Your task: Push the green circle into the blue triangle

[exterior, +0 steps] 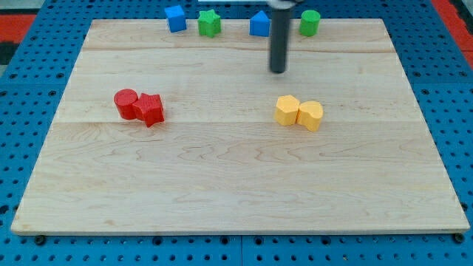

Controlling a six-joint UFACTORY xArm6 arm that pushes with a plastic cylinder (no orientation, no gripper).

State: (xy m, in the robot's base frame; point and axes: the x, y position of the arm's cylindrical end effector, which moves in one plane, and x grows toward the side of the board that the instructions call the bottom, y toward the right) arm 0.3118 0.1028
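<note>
The green circle [310, 23] stands at the board's top edge, right of centre. The blue triangle [259, 24] sits to its left at the same edge, beside the dark rod. The rod stands between the two in the view. My tip [278, 71] rests on the board below them, a little below and left of the green circle, touching no block.
A blue block [176, 18] and a green star [210, 24] sit at the top edge, left of centre. A red circle [126, 103] touches a red star-like block [151, 110] at the left. Two yellow blocks [288, 110] [311, 115] touch each other below my tip.
</note>
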